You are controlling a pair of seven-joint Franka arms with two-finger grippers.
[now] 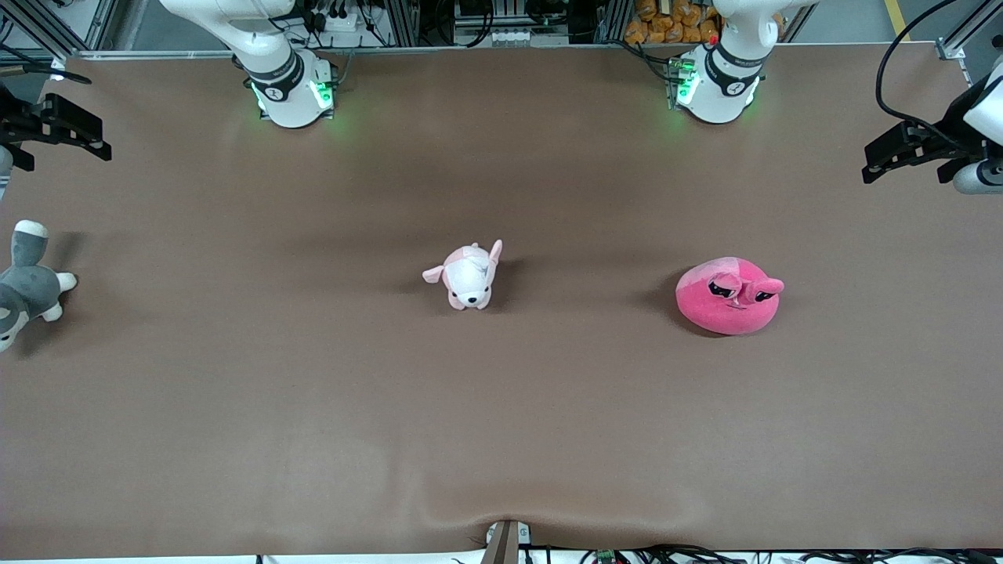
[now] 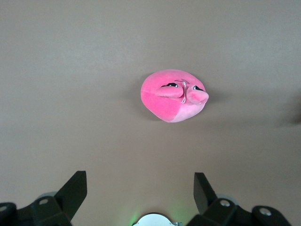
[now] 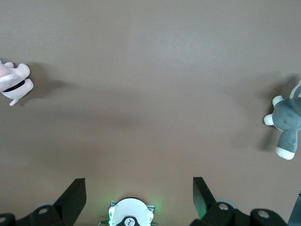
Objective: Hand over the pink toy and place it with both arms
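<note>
Three plush toys lie on the brown table (image 1: 235, 439), one of each kind. The pink toy (image 1: 729, 297) sits nearest the front camera, toward the left arm's end, untouched. The pale puppy plush (image 1: 468, 276) lies mid-table; only the front view shows it whole. The grey husky plush (image 1: 25, 283) lies at the right arm's end. The left gripper (image 2: 140, 189) and the right gripper (image 3: 139, 189) hang wide apart, holding nothing.

We are seeing a small pale pink-and-white puppy plush (image 1: 468, 276) lying mid-worktop (image 1: 501, 439), nose pointing toward six o'clock. A grey-and-white husky plush (image 1: 25, 283) is sprawling at nine o'clock, by the worktop's edge, well apart from the puppy.
</note>
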